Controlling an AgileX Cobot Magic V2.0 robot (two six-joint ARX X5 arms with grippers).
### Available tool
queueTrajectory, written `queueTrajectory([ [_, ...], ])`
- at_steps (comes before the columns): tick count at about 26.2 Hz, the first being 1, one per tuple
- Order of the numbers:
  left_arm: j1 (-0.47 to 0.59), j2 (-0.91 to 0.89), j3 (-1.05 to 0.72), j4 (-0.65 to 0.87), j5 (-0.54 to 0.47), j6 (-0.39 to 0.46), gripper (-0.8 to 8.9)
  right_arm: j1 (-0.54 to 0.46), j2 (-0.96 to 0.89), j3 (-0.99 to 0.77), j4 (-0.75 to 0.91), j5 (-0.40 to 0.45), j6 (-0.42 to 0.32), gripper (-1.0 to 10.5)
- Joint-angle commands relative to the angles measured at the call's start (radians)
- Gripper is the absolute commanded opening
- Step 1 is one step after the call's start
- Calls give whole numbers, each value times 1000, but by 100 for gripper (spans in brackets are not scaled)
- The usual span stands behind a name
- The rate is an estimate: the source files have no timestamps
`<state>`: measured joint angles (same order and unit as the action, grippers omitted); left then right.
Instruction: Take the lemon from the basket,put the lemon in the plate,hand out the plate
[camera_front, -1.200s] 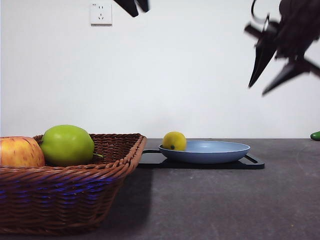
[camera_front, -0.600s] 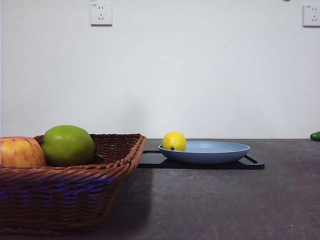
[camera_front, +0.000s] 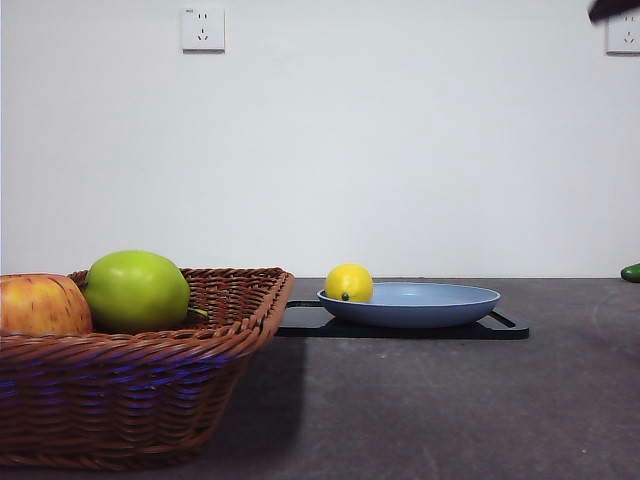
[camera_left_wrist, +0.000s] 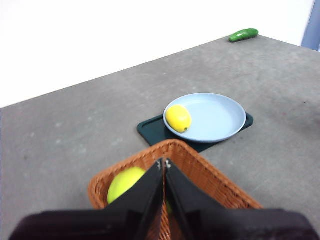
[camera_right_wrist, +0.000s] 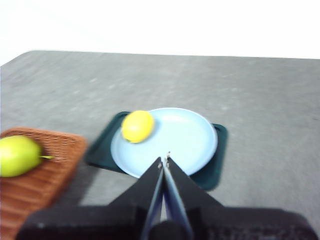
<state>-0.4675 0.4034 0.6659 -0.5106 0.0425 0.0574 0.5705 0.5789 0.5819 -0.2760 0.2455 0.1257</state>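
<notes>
Left gripper (camera_left_wrist: 164, 162): jaws pressed together, nothing between them, held high above the basket (camera_left_wrist: 195, 172). Right gripper (camera_right_wrist: 164, 159): jaws likewise clenched tip to tip and empty, held high, well to the right of the plate (camera_right_wrist: 200, 145). In the front view only a black tip (camera_front: 612, 9) shows at the top right corner, about 1 o'clock from the plate; it belongs to the right gripper.

Lemon (camera_front: 349, 282): lies in the plate (camera_front: 440, 300), at its left edge, against the raised rim, dark spot facing the front camera. In the right wrist view the lemon (camera_right_wrist: 137, 126) sits at roughly 10 o'clock on the plate's disc; that picture is motion-blurred. Left wrist view shows the lemon (camera_left_wrist: 178, 118) at the rim nearest the basket.

Plate rests on a flat black tray (camera_front: 505, 325), which shows past it on both sides.

Basket (camera_front: 150, 400): near left in the front view, at about 8 o'clock from the plate, apart from the tray. Holds a green apple (camera_front: 135, 291) and a red-yellow apple (camera_front: 40, 305), touching each other.

Green cucumber (camera_left_wrist: 243, 35) far off near the table's edge. Two wall sockets (camera_front: 202, 28) on the white wall.
</notes>
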Motion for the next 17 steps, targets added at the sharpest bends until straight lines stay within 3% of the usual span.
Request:
queueTrajectory([
  [1,-3,-94,-74,40,-5,-32,6,8,-24,-91,80,30,0,4],
  [7,-2,-137,-106,37,-42,-31,9,6,-23,-127,96,99,14,4],
  [17,-3,-137,-106,39,-40,-31,9,6,-32,-127,95,101,15,4],
])
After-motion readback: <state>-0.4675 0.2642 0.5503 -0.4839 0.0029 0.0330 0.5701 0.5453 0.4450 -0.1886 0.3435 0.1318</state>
